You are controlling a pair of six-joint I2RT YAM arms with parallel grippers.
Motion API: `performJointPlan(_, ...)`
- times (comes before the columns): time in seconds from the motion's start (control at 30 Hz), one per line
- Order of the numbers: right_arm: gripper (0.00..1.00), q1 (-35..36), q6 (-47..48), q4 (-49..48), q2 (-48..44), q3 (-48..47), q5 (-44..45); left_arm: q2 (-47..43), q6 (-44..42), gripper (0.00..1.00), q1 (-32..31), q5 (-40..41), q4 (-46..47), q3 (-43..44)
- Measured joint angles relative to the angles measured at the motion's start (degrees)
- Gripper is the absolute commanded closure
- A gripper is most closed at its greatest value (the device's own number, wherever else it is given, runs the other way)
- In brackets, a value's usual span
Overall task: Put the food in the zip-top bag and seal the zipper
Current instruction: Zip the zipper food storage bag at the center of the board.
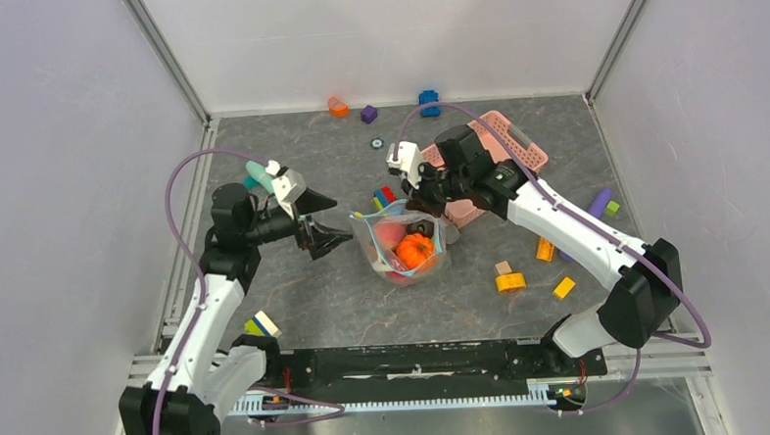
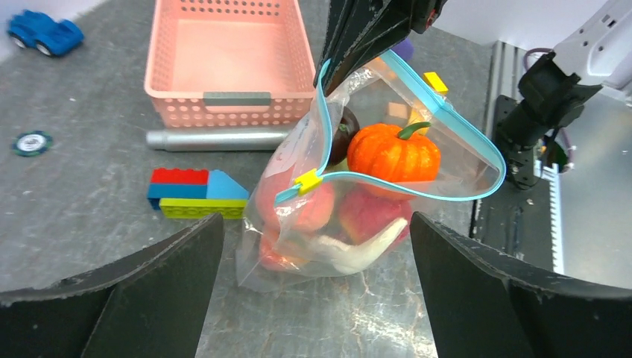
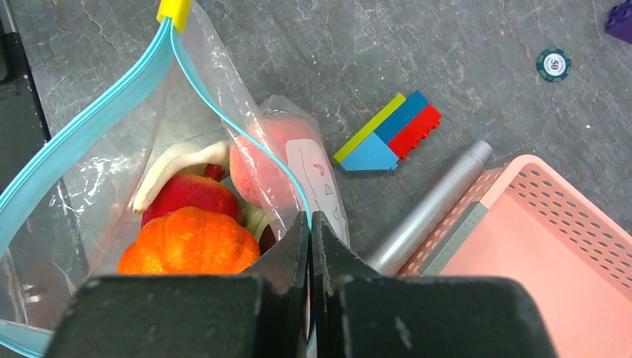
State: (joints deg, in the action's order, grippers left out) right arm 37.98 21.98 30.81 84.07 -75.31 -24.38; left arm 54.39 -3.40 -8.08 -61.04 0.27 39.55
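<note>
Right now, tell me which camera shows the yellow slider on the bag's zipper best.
The left wrist view: the yellow slider sits near mid-frame, unobstructed, on the teal zipper of the zip-top bag. The right wrist view catches it cropped at the top edge. In the top external view it is too small to make out.

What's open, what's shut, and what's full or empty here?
bag, mouth open, food inside
zipper, not sealed
left gripper, open, holding nothing
right gripper, shut on the bag's rim
basket, upright, looks empty
</note>
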Motion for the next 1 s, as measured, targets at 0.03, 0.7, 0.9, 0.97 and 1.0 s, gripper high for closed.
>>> performJointPlan(0.03,0.97,0.0,0.0,0.1,0.1,0.0,0.0,-1.4,-0.9,0.00,0.4,0.5,-0.5,-0.3)
performJointPlan(0.7,0.96,-0.1,1.1,1.2,1.2,-0.4,-1.5,13.3,-5.7,0.00,4.8,-8.5,1.0,-2.0)
performJointPlan(0.9,0.96,-0.1,1.0,1.2,1.3,-0.4,-2.5,22.0,-5.6,0.03,4.3,-13.8,1.9,3.1)
performJointPlan(0.97,0.96,-0.1,1.0,1.2,1.3,-0.4,-2.8,24.9,-5.6,0.04,3.6,-15.0,2.1,5.0)
performJointPlan(1.0,0.96,-0.1,1.0,1.2,1.3,-0.4,-3.0,26.0,-5.6,0.05,3.0,-15.6,2.2,5.7)
